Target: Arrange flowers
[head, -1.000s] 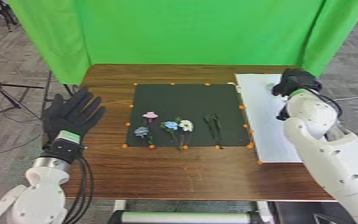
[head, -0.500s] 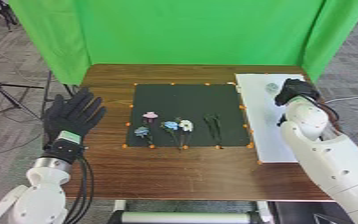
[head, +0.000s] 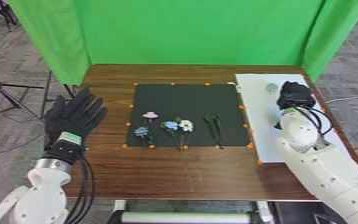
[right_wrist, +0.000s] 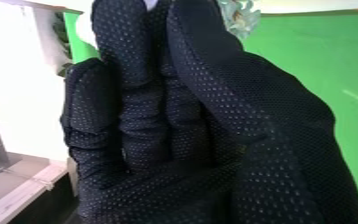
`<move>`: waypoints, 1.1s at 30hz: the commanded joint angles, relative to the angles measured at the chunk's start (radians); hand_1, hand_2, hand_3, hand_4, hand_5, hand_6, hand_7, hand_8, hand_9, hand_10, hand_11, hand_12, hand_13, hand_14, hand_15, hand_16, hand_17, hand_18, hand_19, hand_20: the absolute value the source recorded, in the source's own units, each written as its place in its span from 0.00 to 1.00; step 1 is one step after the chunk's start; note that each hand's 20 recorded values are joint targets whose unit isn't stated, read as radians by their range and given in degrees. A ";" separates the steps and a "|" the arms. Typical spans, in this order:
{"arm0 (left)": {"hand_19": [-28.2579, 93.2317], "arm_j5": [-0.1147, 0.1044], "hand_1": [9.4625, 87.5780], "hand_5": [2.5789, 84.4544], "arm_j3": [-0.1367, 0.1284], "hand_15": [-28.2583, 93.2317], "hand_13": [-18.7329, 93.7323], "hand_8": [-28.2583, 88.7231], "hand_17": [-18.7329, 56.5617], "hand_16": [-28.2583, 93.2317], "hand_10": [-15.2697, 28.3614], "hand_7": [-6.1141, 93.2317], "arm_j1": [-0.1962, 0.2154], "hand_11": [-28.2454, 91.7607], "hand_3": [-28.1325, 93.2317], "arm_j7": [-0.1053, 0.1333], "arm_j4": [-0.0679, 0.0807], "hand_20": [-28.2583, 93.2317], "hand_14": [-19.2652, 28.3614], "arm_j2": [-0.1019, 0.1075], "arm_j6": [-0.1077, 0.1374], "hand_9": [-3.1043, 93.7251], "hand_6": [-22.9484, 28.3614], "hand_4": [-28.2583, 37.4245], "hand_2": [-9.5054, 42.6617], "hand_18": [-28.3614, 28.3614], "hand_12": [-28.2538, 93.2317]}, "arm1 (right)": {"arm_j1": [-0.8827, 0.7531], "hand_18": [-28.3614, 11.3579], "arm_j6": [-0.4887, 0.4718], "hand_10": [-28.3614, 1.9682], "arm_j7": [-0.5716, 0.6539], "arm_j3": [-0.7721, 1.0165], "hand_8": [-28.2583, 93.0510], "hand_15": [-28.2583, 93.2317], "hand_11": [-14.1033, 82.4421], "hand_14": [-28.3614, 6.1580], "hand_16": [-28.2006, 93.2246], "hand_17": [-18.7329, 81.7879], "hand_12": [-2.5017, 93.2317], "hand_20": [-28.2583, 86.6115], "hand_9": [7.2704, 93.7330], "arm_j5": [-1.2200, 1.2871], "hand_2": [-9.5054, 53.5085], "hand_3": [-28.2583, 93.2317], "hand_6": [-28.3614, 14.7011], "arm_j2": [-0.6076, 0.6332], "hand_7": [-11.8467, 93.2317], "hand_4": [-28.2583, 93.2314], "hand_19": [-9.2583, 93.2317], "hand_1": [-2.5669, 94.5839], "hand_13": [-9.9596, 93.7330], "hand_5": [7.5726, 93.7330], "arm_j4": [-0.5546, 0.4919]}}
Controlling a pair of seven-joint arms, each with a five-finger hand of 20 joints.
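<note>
Head view: on the dark mat [head: 180,97], the pink flower [head: 150,115] lay at nine o'clock, blue flowers [head: 171,125] at seven to eight, the white flower [head: 186,125] at six. The left hand [head: 69,117] was open; the right hand, low over the white board [head: 257,107], had just closed.

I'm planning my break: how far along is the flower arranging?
Probably early: a pale green piece is on the white board. The right hand is over that board; I can't tell whether it holds anything. Apparently unplaced: pink flower, white flower, two blue flowers and green stems on the dark mat.
</note>
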 commanded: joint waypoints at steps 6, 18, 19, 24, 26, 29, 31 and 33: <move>0.57 0.001 0.25 0.50 -0.002 0.61 0.39 0.16 0.18 0.17 0.68 0.25 0.012 0.45 0.82 0.003 -0.005 0.32 0.74 -0.008 -0.020 0.39 0.60 0.00 0.41 0.78 0.33 | -0.026 0.47 0.105 0.66 -0.038 0.025 0.27 0.49 0.26 0.68 0.62 0.64 0.50 0.33 0.90 -0.075 0.00 0.83 0.65 0.036 0.42 0.00 0.99 0.71 0.81 0.79 -0.189; 0.57 -0.002 0.25 0.50 0.006 0.60 0.39 0.16 0.18 0.17 0.68 0.25 0.008 0.45 0.82 0.008 -0.005 0.32 0.73 -0.005 -0.013 0.39 0.60 0.00 0.41 0.78 0.33 | -0.012 0.20 -0.351 0.26 0.034 0.139 0.15 0.51 0.26 0.30 0.30 0.46 0.18 0.39 0.37 0.096 0.00 0.89 0.43 0.029 0.24 0.00 0.78 0.42 0.42 0.37 -0.169; 0.57 0.000 0.25 0.50 0.000 0.60 0.39 0.16 0.18 0.17 0.68 0.25 0.012 0.45 0.82 0.004 -0.004 0.32 0.73 -0.007 -0.015 0.39 0.60 0.00 0.41 0.78 0.33 | -0.005 0.20 -0.361 0.25 0.041 0.133 0.15 0.51 0.26 0.29 0.30 0.44 0.17 0.38 0.35 0.103 0.00 0.88 0.43 0.029 0.23 0.00 0.77 0.41 0.40 0.36 -0.154; 0.57 -0.005 0.25 0.50 0.005 0.60 0.39 0.16 0.18 0.17 0.68 0.25 0.011 0.45 0.82 0.010 -0.006 0.32 0.74 -0.004 -0.008 0.39 0.60 0.00 0.41 0.78 0.33 | -0.007 0.24 -0.408 0.27 0.057 0.150 0.15 0.49 0.25 0.32 0.27 0.41 0.15 0.36 0.29 0.156 0.00 0.87 0.44 0.022 0.24 0.00 0.74 0.41 0.34 0.35 -0.102; 0.57 -0.005 0.25 0.50 0.003 0.60 0.39 0.16 0.18 0.17 0.68 0.25 0.014 0.45 0.82 0.009 -0.008 0.32 0.74 -0.004 -0.010 0.39 0.60 0.00 0.41 0.78 0.33 | -0.015 0.25 -0.408 0.31 0.051 0.153 0.14 0.49 0.26 0.35 0.26 0.42 0.15 0.36 0.30 0.155 0.00 0.85 0.45 0.019 0.25 0.00 0.74 0.44 0.35 0.36 -0.085; 0.57 -0.006 0.25 0.50 0.005 0.60 0.39 0.16 0.18 0.17 0.68 0.25 0.014 0.45 0.82 0.008 -0.009 0.32 0.74 -0.005 -0.008 0.39 0.60 0.00 0.41 0.78 0.33 | -0.026 0.28 -0.332 0.40 0.051 0.138 0.12 0.52 0.30 0.43 0.25 0.47 0.14 0.37 0.43 0.132 0.00 0.86 0.51 0.017 0.29 0.00 0.78 0.50 0.46 0.45 -0.057; 0.57 0.000 0.25 0.50 0.003 0.61 0.39 0.16 0.18 0.17 0.68 0.25 0.009 0.45 0.82 -0.005 0.000 0.32 0.74 -0.008 -0.019 0.39 0.60 0.00 0.41 0.78 0.33 | -0.030 0.27 -0.280 0.46 0.027 0.112 0.12 0.53 0.31 0.49 0.29 0.50 0.16 0.39 0.55 0.104 0.00 0.87 0.56 0.025 0.31 0.00 0.81 0.54 0.59 0.54 -0.036; 0.57 -0.014 0.25 0.50 0.003 0.60 0.39 0.16 0.18 0.17 0.68 0.25 0.012 0.45 0.82 0.005 -0.006 0.32 0.74 -0.008 -0.006 0.39 0.60 0.00 0.41 0.78 0.33 | -0.038 0.24 -0.268 0.58 0.005 0.113 0.17 0.50 0.26 0.60 0.44 0.52 0.28 0.45 0.73 0.091 0.00 0.81 0.62 0.024 0.35 0.00 0.83 0.62 0.71 0.64 -0.038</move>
